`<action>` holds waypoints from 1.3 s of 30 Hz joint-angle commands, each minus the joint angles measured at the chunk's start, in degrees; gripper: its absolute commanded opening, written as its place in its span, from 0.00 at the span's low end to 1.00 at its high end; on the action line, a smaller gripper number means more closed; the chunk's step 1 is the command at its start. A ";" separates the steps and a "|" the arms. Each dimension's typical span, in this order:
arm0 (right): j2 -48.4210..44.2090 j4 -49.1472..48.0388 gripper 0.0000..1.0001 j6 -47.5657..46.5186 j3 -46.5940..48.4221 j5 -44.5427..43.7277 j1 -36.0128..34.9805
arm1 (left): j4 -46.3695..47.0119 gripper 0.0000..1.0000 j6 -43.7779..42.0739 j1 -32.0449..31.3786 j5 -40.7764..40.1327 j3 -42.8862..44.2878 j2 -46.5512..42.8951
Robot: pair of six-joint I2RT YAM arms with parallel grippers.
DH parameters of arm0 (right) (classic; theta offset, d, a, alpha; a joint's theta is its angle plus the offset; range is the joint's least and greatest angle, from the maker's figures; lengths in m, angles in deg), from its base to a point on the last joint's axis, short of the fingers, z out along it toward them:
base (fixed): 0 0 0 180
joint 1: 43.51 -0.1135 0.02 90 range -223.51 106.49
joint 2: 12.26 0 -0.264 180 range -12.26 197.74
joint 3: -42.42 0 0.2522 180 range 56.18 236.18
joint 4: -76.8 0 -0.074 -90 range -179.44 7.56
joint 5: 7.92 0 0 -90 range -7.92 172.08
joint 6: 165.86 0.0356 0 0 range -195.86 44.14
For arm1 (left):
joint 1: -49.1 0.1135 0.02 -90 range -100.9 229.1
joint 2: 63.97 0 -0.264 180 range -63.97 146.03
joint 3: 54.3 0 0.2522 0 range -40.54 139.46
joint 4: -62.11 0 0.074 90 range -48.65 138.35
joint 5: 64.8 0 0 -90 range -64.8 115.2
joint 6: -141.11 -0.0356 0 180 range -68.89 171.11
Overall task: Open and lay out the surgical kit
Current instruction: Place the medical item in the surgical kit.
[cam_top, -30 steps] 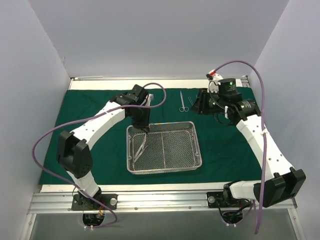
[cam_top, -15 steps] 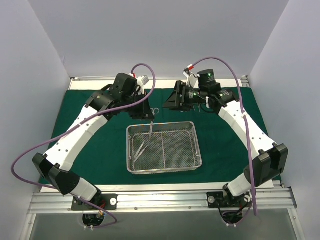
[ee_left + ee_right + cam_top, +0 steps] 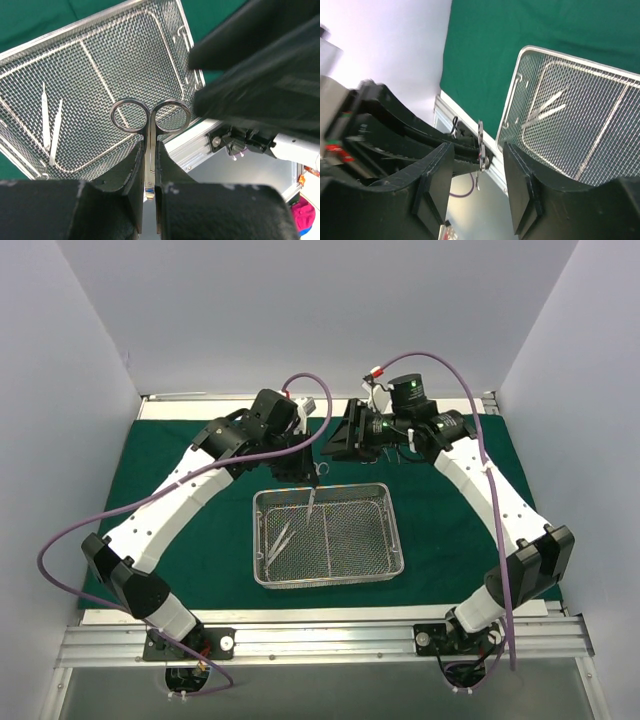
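A pair of steel scissors (image 3: 150,120) hangs in the air over the far rim of the wire-mesh tray (image 3: 258,540). My left gripper (image 3: 148,147) is shut on its shanks, with the finger rings pointing away from the wrist. In the top view the left gripper (image 3: 302,468) and the scissors (image 3: 312,500) face my right gripper (image 3: 335,445). The right gripper (image 3: 477,150) is open. The scissors (image 3: 481,142) show edge-on in line with its gap, clear of both pads. Two tweezers (image 3: 278,540) lie in the tray's left half. The dark green cloth (image 3: 200,530) is spread flat under everything.
The aluminium rail (image 3: 320,635) runs along the near edge with both arm bases on it. Grey walls close in the left, right and back sides. Purple cables (image 3: 60,540) loop off both arms.
The left gripper has risen from the tray's left half with the scissors and moved right to the far rim. The right gripper has swung left from the back right to face it, jaws wider.
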 commanded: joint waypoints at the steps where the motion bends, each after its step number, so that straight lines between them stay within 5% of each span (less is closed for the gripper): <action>1: 0.50 2.30 0.43 -0.25 1.73 -0.12 -1.42 | -0.13 0.02 -0.17 -0.32 -1.17 5.18 0.64; 9: 1.38 2.65 0.37 -0.69 0.84 0.58 -2.56 | -1.89 0.02 -1.22 -0.76 -0.82 9.49 3.37; 15: 2.61 0.90 0.00 -0.25 0.93 3.13 -2.74 | -2.41 0.02 -1.84 -0.93 -0.11 10.99 3.90; 17: 2.35 0.19 0.00 -0.16 1.28 3.04 -2.74 | -2.68 0.02 -2.01 -0.93 -0.37 11.25 3.81; 20: 1.47 -0.78 0.00 -0.07 1.55 2.17 -2.48 | -2.86 0.25 -2.01 -0.85 -0.81 10.47 2.58; 21: 1.29 -1.56 0.00 0.45 1.20 2.34 -2.39 | -2.42 0.43 -1.84 -0.84 -0.64 9.59 0.93; 25: -0.72 -6.04 0.00 2.91 -1.35 4.09 -2.04 | 4.16 0.56 -0.96 0.29 5.14 0.82 -5.41; 31: -3.98 -10.71 0.00 7.39 -3.11 4.71 -0.98 | 11.65 0.52 2.03 -0.49 8.86 -11.42 -11.48; 39: -5.21 -12.99 0.00 11.35 -3.46 4.36 -1.25 | 13.14 0.29 3.61 -1.28 9.73 -12.91 -12.27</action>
